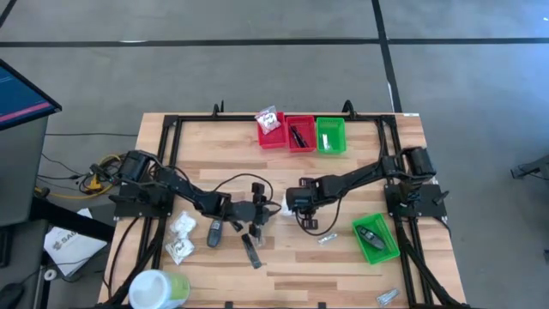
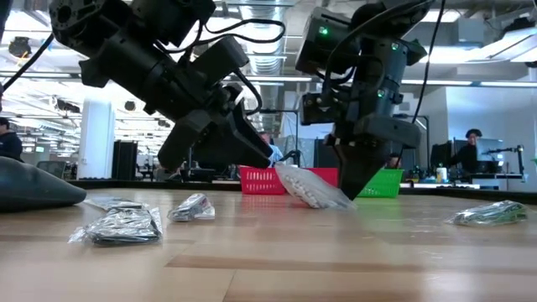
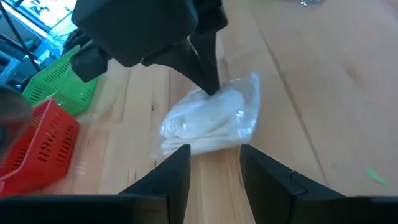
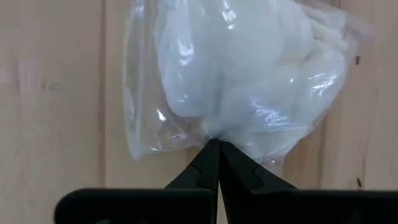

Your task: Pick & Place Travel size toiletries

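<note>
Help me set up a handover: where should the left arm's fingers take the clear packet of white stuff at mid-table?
Take the packet by its free edge nearest the left gripper, coming in low along the table. The right gripper is shut on the opposite edge, and the film there is flat and thin.

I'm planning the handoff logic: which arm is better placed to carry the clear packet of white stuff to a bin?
The right. Its end effector is already pinched shut on the clear packet at mid-table, while the left end effector is open just short of it, holding nothing.
</note>
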